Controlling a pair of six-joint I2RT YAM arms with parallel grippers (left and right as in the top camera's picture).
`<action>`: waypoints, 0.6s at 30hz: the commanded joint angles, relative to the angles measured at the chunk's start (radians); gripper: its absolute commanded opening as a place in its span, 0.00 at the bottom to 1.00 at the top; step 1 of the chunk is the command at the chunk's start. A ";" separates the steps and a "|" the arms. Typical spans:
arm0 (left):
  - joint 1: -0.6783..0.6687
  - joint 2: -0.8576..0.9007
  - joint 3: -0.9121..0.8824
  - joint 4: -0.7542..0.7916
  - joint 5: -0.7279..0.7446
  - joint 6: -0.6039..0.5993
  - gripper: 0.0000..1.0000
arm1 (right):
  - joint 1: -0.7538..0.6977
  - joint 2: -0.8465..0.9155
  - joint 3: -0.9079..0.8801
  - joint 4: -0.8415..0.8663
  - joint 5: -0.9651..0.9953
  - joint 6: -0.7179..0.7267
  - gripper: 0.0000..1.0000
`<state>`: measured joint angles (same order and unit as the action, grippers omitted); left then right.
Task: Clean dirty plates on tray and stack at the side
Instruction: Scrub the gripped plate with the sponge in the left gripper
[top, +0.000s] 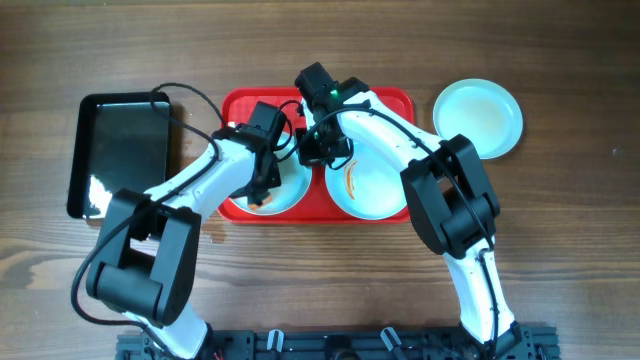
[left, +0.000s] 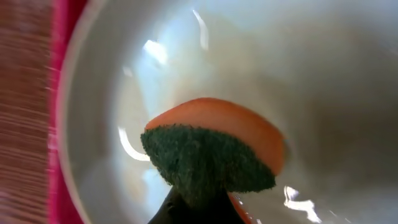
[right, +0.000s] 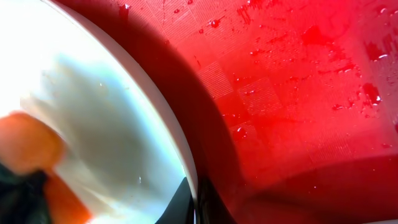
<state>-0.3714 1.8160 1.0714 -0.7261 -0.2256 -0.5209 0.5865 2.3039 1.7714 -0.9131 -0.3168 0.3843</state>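
Left gripper (top: 265, 192) pinches a sponge (left: 211, 155) inside a plate (left: 311, 74) — right gripper (top: 320, 157) clamps its rim. Hard scrubbing could pull that glossy rim free — skidding the plate.

Overhead camera: fixed above, facing straight down, far enough off to take in part of the wooden table (top: 560, 250) with the red tray (top: 385, 97) near its centre. Left wrist camera: very near, looking down into the left plate (left: 311, 74) at the sponge (left: 211, 158). Right wrist camera: equally near, low over that plate's rim and the wet tray floor. Both wrist views share this plate, and the overhead view covers both.
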 joint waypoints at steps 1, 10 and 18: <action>0.009 0.030 -0.024 0.035 -0.273 -0.006 0.04 | -0.004 0.029 -0.020 -0.008 0.061 0.008 0.04; 0.009 0.030 -0.024 0.215 -0.392 0.129 0.04 | -0.004 0.029 -0.020 -0.007 0.061 -0.008 0.04; 0.002 0.006 0.001 0.220 -0.394 0.113 0.04 | -0.004 0.029 -0.020 0.000 0.061 -0.008 0.04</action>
<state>-0.3698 1.8328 1.0557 -0.4870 -0.6094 -0.4114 0.5865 2.3039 1.7714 -0.9127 -0.3172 0.3805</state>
